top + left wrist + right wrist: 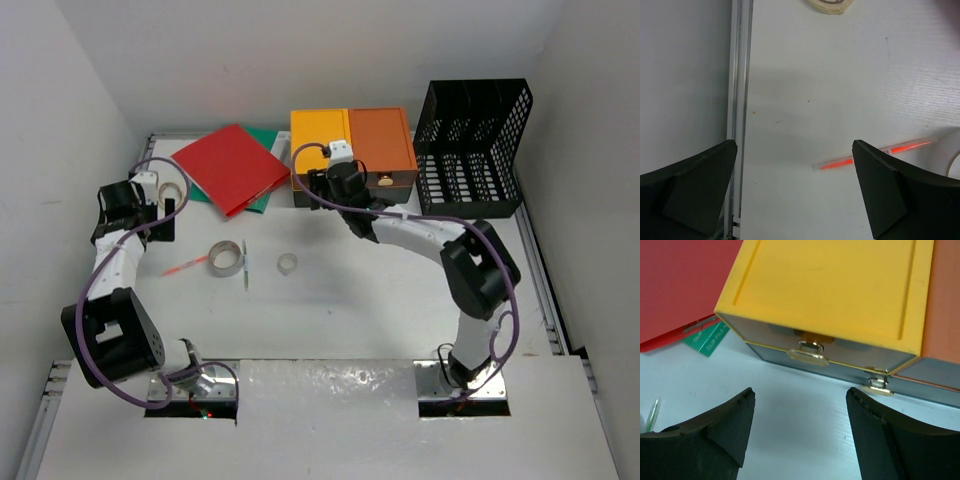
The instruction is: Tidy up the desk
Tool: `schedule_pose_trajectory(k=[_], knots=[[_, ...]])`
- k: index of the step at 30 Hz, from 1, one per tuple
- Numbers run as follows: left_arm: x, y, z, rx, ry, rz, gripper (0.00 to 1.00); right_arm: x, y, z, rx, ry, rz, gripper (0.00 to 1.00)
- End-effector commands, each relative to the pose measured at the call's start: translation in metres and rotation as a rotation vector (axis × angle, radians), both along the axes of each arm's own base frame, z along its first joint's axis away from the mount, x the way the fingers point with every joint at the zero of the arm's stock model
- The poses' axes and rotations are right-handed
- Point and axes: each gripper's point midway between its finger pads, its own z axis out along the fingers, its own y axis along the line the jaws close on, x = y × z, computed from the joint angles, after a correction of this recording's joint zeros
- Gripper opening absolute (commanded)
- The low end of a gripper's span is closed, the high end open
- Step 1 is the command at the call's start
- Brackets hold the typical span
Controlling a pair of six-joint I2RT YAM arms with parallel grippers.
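Observation:
The white desk [370, 300] carries loose stationery. My left gripper [166, 218] is open and empty over the desk's left side, by the grey rail [738, 100]. In the left wrist view it [794, 150] hangs above bare desk, with a red pen [875, 154] lying just past its right finger. My right gripper [318, 192] is open and empty in front of the yellow-and-orange drawer box [352, 148]. In the right wrist view it [800, 395] faces the yellow drawer's brass knob [808, 356], not touching it.
A red folder [230, 165] lies on a green one [262, 202] at the back left. A black mesh rack [472, 150] stands at the back right. Tape rolls [172, 190] [226, 258], a small ring [287, 264], the red pen [185, 266] and a clear pen [245, 266] lie mid-left.

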Motion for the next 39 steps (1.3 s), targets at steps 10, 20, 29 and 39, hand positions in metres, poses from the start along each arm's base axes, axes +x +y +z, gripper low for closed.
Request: schedule_pose_trajectory(k=[10, 20, 29, 39], knots=[[0.012, 0.007, -0.004, 0.010, -0.014, -0.002, 0.99, 0.056, 0.012, 0.016, -0.033, -0.144, -0.194, 0.65], [0.017, 0.003, -0.009, -0.021, -0.007, -0.022, 0.99, 0.064, 0.004, 0.010, -0.060, -0.172, -0.273, 0.49], [0.017, 0.004, -0.016, -0.016, 0.002, -0.021, 1.00, 0.057, 0.014, -0.011, -0.035, -0.118, -0.245, 0.11], [0.021, -0.001, -0.018, -0.044, -0.007, -0.040, 1.00, 0.022, 0.003, -0.009, 0.012, -0.100, -0.238, 0.00]])
